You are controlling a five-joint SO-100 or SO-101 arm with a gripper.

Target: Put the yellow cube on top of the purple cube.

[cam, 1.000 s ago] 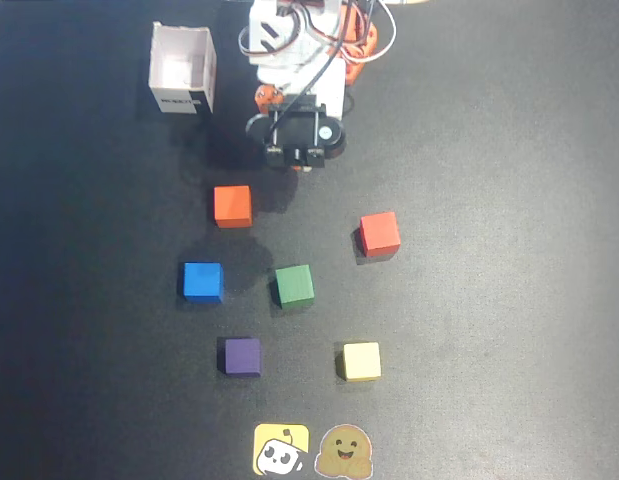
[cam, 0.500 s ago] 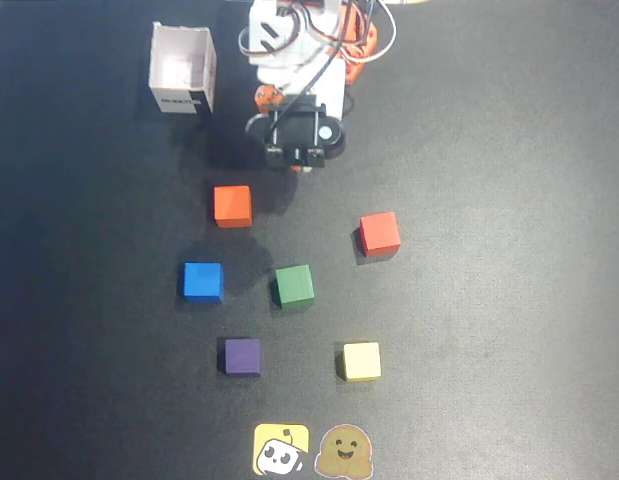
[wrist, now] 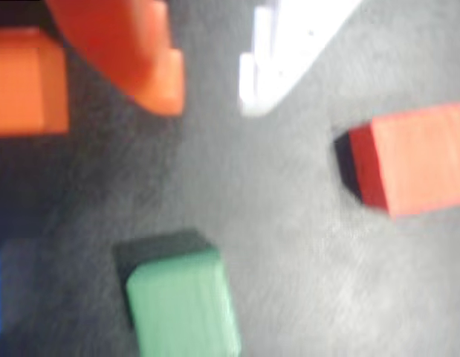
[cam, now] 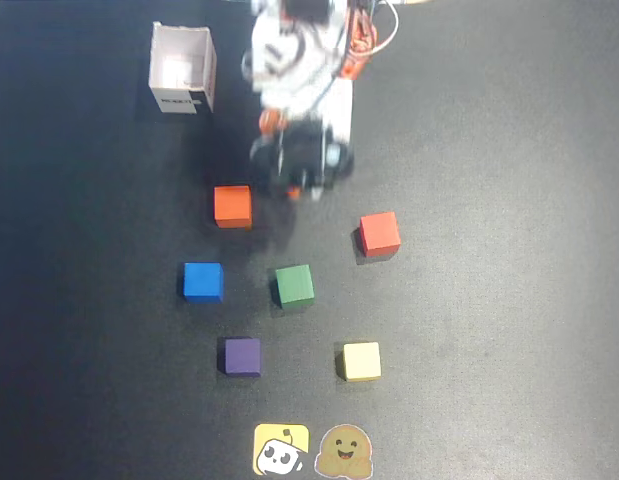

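Your yellow cube (cam: pixel 361 361) sits near the bottom of the overhead view on the dark table (cam: pixel 509 300), and the purple cube (cam: pixel 243 356) lies to its left in the same row, well apart from it with bare table between them. Above that row you have the blue cube (cam: pixel 203 281) and the green cube (cam: pixel 294 285), and higher again the orange cube (cam: pixel 232 206) on the left and the red cube (cam: pixel 379 234) on the right. Your gripper (cam: pixel 304 185) hangs blurred near the top centre, just right of the orange cube and far from both task cubes. In the wrist view the fingers stand spread with a gap of table between them, an orange finger (wrist: pixel 133 52) on the left and a white finger (wrist: pixel 289 44) on the right, and they pinch nothing. That same view shows the green cube below them and the red cube off to the right. A white open box (cam: pixel 182 68) stands at the upper left, and two stickers (cam: pixel 311 451) lie at the bottom edge, just below the yellow and purple cubes.
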